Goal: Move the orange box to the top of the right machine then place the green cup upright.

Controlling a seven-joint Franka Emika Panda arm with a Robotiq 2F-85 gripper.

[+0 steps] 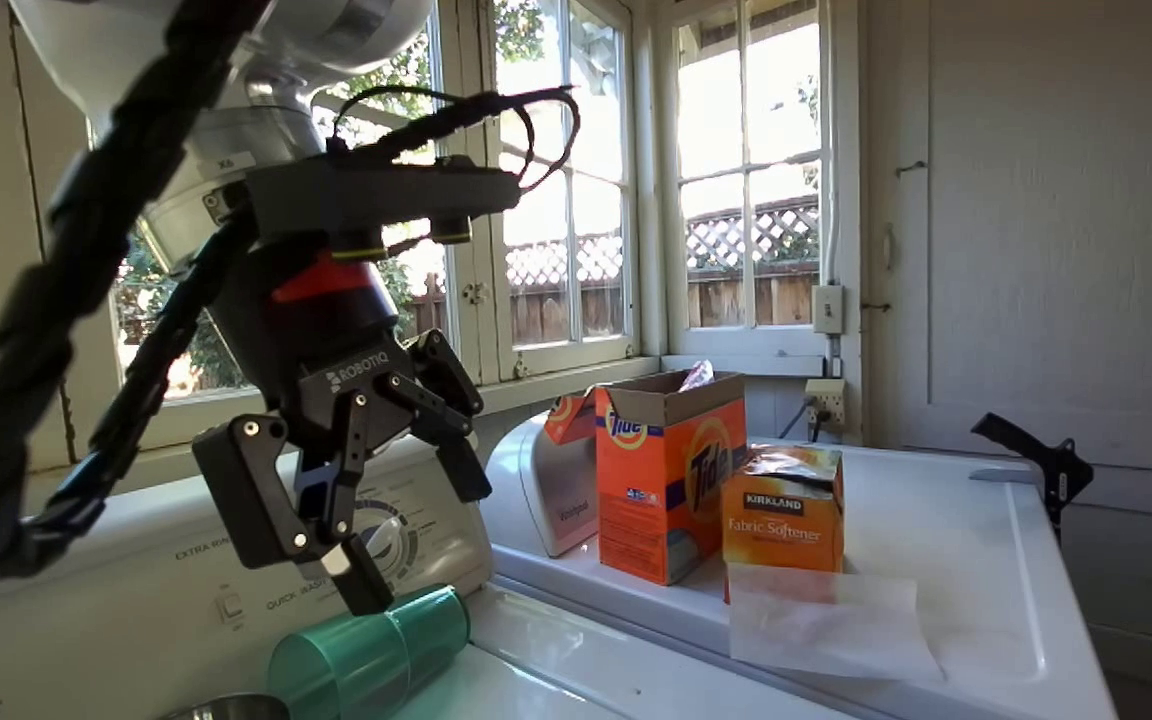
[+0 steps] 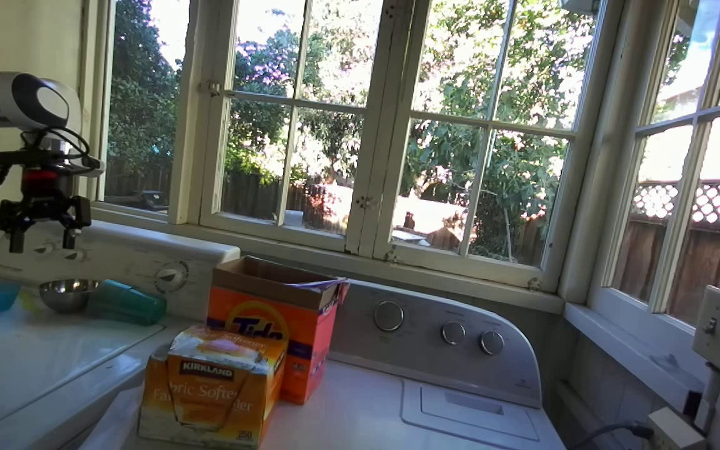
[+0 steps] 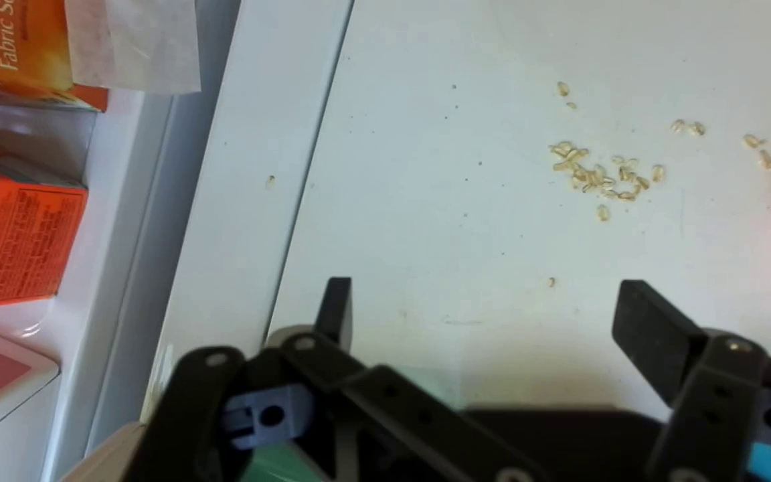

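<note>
Gripper (image 2: 42, 240) is held empty, jaws spread wide; with orange box (image 1: 671, 490) already on right machine (image 2: 360, 415), green cup (image 2: 125, 303), sideways on left machine (image 2: 66, 353) beside metal bowl (image 2: 65, 302), should be pinched lightly near one end and turned upright before release.

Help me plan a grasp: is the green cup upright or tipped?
Tipped: the green cup lies on its side, its length running sideways rather than up in both exterior views.
</note>
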